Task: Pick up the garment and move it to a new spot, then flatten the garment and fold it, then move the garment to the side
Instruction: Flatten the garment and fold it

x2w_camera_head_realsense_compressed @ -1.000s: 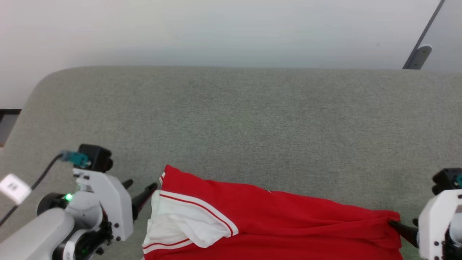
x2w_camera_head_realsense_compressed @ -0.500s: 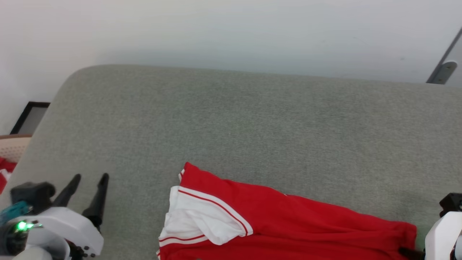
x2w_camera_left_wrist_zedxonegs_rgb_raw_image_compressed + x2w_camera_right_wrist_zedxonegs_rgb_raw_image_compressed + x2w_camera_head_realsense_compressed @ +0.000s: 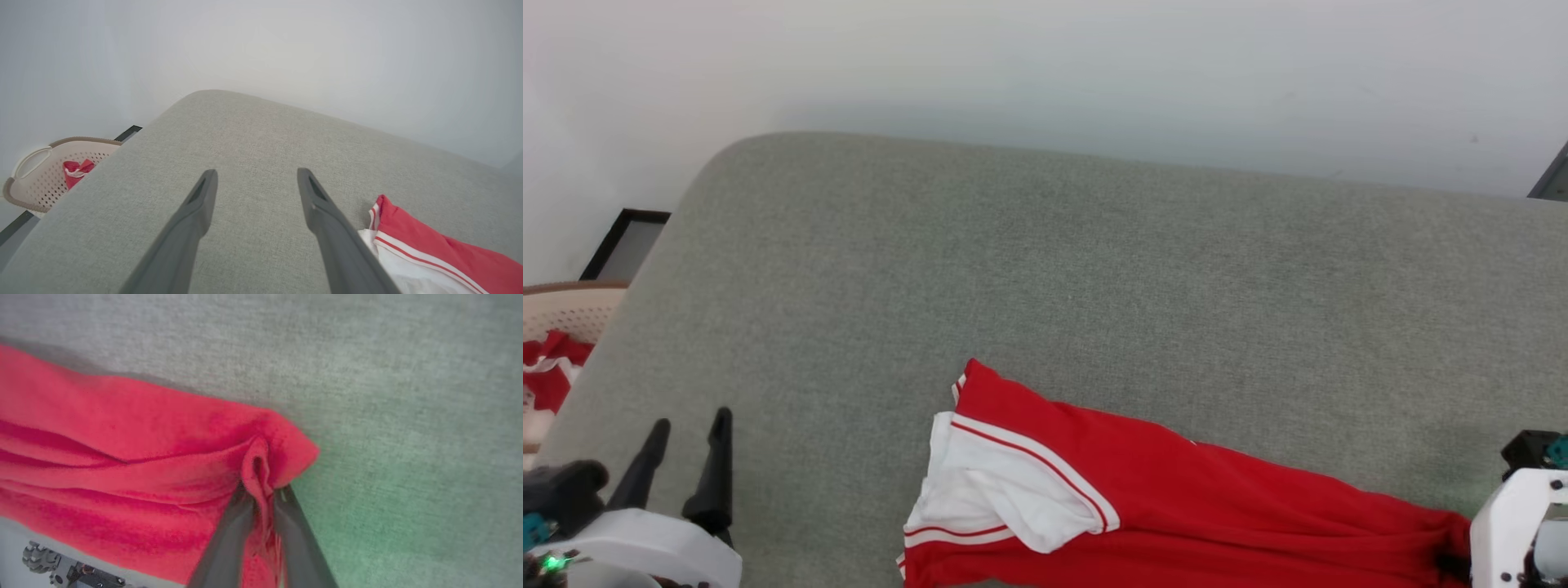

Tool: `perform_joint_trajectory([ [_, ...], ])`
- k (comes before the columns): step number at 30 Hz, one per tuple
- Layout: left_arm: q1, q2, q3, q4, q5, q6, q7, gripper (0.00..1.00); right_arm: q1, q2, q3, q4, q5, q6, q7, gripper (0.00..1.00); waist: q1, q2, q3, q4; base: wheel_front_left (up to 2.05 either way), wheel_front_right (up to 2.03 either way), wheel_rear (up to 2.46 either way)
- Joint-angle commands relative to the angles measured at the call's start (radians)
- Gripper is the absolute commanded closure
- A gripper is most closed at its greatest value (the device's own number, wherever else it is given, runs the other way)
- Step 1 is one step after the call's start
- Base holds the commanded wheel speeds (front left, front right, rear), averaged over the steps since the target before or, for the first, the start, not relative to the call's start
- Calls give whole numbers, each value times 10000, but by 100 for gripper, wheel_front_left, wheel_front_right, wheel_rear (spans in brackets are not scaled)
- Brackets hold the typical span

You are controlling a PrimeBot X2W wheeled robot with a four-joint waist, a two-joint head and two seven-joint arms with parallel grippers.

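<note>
Garment (image 3: pixel 1176 506) in red lies along the near edge of a grey cushion (image 3: pixel 1054 286) in the head view, running from the lower middle to the lower right. Its white sleeve (image 3: pixel 996 498), trimmed with red stripes, is at the left end. The left gripper (image 3: pixel 686 425) sits at the lower left, well apart from the cloth, with its fingers spread and nothing between them. The right gripper (image 3: pixel 1452 563) is at the garment's right end. A beige basket (image 3: pixel 572 306) stands past the cushion's left edge.

In the left wrist view, the left gripper (image 3: pixel 255 179) hangs over bare cushion (image 3: pixel 253 130) with its jaws wide and empty. The garment (image 3: pixel 429 249) is at the lower right, just beside one finger. The basket (image 3: pixel 45 192) at the left holds a red cloth (image 3: pixel 75 171).

In the right wrist view, the right gripper (image 3: pixel 261 494) is clamped on a raised fold at the corner of the garment (image 3: pixel 122 457), with red fabric pinched between both fingers. The rest of the garment spreads to the left over the cushion (image 3: pixel 408 416).
</note>
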Motion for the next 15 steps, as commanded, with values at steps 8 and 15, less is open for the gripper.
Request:
perform_joint_trajectory([
  [8, 518, -585, 980, 27, 731, -523, -41, 0, -347, -6, 188, 619, 264, -20, -340, 100, 0, 0, 99, -15, 0, 0, 0],
  [15, 628, -948, 1430, 10, 1082, -818, -40, 0, -734, -355, -388, 856, 115, -39, -757, 100, 0, 0, 234, -234, 0, 0, 0],
])
